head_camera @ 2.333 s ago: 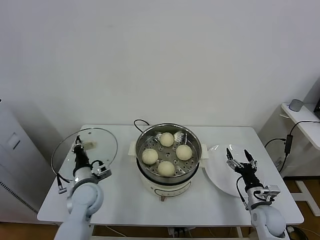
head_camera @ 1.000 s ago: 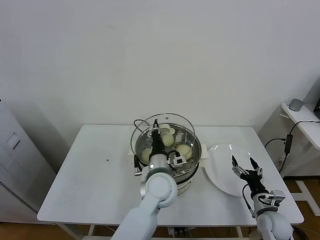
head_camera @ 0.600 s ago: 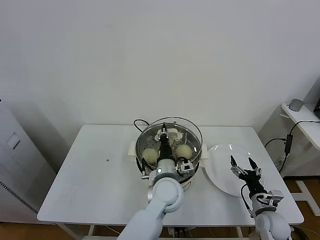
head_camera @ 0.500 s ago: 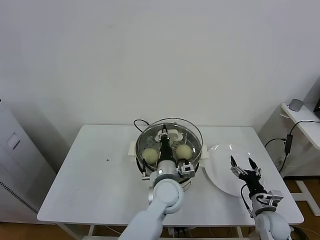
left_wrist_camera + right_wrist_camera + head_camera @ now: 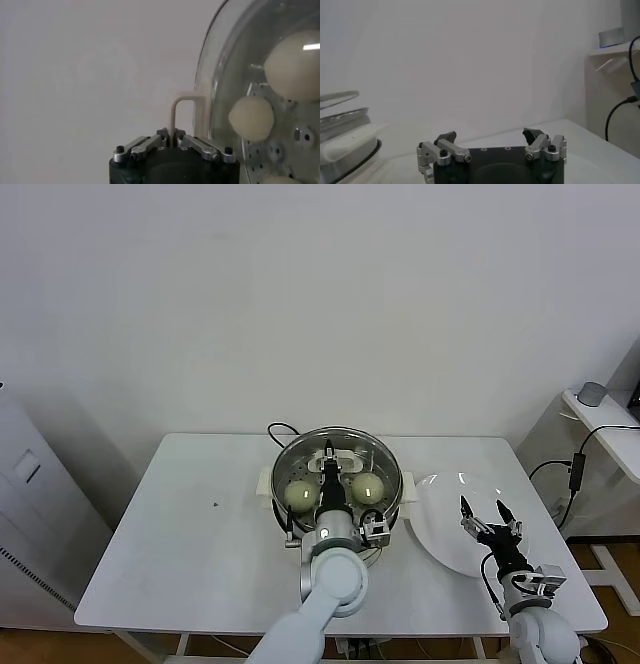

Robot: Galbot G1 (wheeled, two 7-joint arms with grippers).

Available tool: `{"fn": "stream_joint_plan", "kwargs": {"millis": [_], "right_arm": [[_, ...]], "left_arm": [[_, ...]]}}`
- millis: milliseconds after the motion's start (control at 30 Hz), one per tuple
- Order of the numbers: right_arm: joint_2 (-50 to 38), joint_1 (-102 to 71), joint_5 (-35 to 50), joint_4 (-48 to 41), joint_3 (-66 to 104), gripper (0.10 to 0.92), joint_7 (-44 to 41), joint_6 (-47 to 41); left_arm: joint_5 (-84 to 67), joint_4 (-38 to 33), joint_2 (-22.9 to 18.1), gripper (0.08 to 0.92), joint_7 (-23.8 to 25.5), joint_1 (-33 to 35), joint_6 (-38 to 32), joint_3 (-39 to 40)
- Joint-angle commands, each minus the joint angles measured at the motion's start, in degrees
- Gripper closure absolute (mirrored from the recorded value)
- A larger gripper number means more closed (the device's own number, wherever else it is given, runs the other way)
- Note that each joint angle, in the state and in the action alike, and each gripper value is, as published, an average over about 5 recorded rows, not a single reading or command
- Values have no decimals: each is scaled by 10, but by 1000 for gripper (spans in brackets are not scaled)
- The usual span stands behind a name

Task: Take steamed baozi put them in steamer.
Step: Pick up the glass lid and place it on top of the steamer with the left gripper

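Note:
The steamer (image 5: 286, 460) stands mid-table on its white pot base. Two baozi (image 5: 301, 494) (image 5: 368, 487) show inside it through a glass lid (image 5: 375, 446) held just over the basket; the others are hidden behind my left arm. My left gripper (image 5: 329, 456) is shut on the lid's cream handle (image 5: 341, 457). In the left wrist view my left gripper (image 5: 171, 134) pinches the handle (image 5: 185, 102), and baozi (image 5: 251, 118) (image 5: 295, 65) show through the lid (image 5: 222, 75). My right gripper (image 5: 483, 510) is open and empty over the white plate (image 5: 440, 529); it also shows in the right wrist view (image 5: 490, 135).
A black cable (image 5: 277, 427) runs behind the steamer. The steamer with its lid shows at the edge of the right wrist view (image 5: 342, 125). A side table (image 5: 600, 406) with a grey object stands at the right, beyond the table edge.
My left gripper carried the glass lid from the table's left side over the steamer and is lowering it onto the basket. My right gripper sank slightly over the plate.

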Motion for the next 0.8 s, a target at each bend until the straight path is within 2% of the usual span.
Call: {"fn": "stream_joint_plan", "kwargs": {"millis": [33,267,800], "right_arm": [[0,0,0,-2,0,203,0,2],[1,1,-2,-4,-1,203,0,2],[4,0,-5,-3,0,203,-1,3]], "left_arm": [[30,7,-28,877,25,-1,28,1],[26,1,-28,877,38,0,28,2],[23,13,-28,877,27,-3,28,2]]}}
